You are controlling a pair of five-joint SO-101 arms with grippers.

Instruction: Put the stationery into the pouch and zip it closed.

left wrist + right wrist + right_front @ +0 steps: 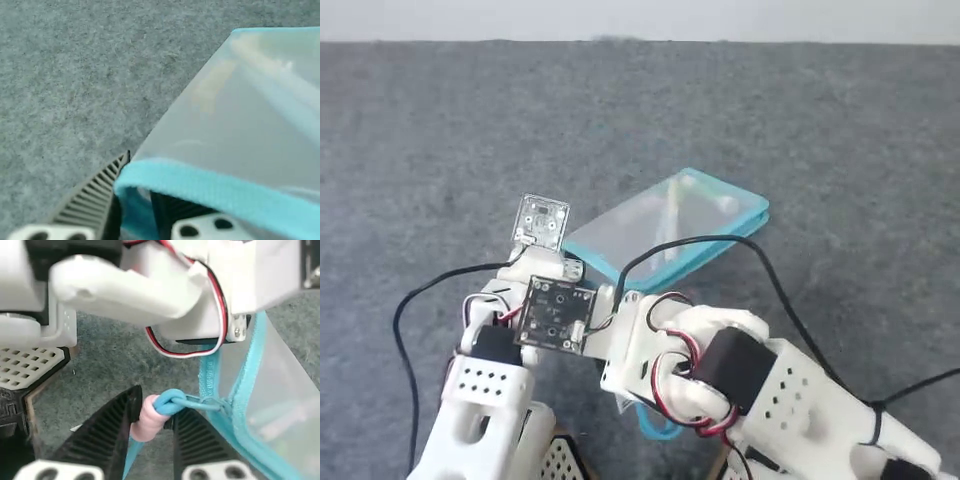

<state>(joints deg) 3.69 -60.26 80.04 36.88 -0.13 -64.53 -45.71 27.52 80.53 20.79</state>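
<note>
Down on the grey table, spotted the blue-trimmed pouch lying flat, pale stationery inside, caught the left hand clamped on its blue edge, right hand pinching the pink zipper pull.

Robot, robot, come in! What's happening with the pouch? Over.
Left tool clamped on pouch edge. Right tool pinching pink zip pull. Stationery inside. Black cable crosses over pouch.
</note>
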